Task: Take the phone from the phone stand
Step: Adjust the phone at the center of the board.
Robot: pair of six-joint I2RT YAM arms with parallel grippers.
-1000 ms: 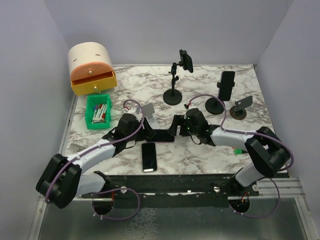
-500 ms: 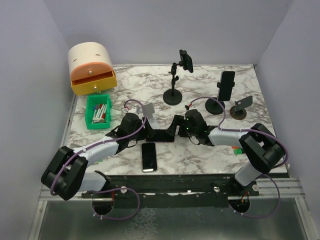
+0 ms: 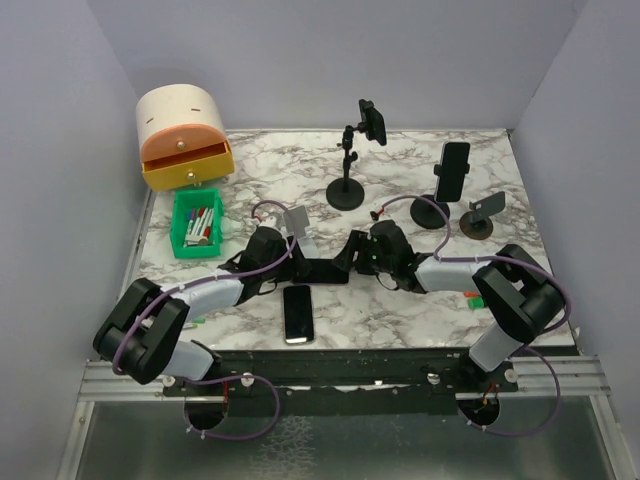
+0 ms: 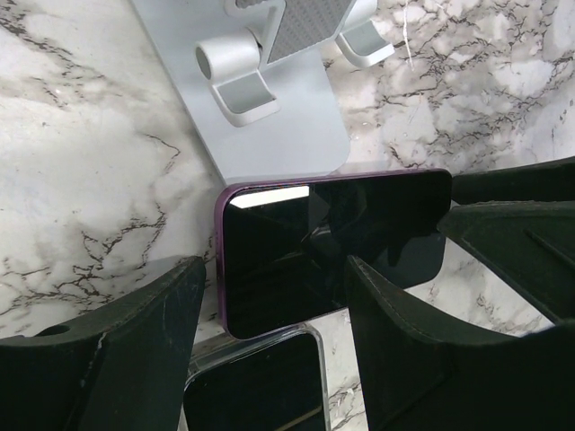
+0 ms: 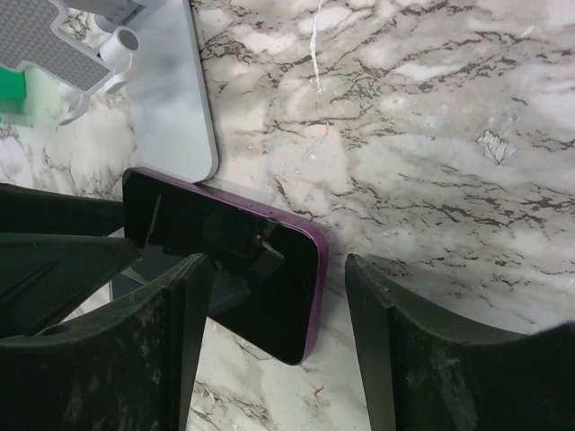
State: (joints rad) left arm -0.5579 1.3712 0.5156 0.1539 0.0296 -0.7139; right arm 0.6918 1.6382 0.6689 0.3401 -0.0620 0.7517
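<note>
While the left gripper (image 4: 274,296) and right gripper (image 5: 278,287) both hung open over it, the purple phone (image 4: 314,242) lay flat mid-surface (image 3: 400,310), against the base of the silver stand (image 4: 269,99). There were three phones in all: a second phone (image 3: 298,312) lay flat by the near edge, the tall stand (image 3: 347,180) was empty, and a third phone (image 3: 455,168) sat on the black stand (image 3: 430,210). A small stand (image 3: 480,214) made four stands.

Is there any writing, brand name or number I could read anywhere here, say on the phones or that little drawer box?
No text can be read in any of these views.
Purple-edged phone: dark screen, reflections only.
Markers in the green bin: any print is too small to read.
Drawer box: no label shows.
</note>
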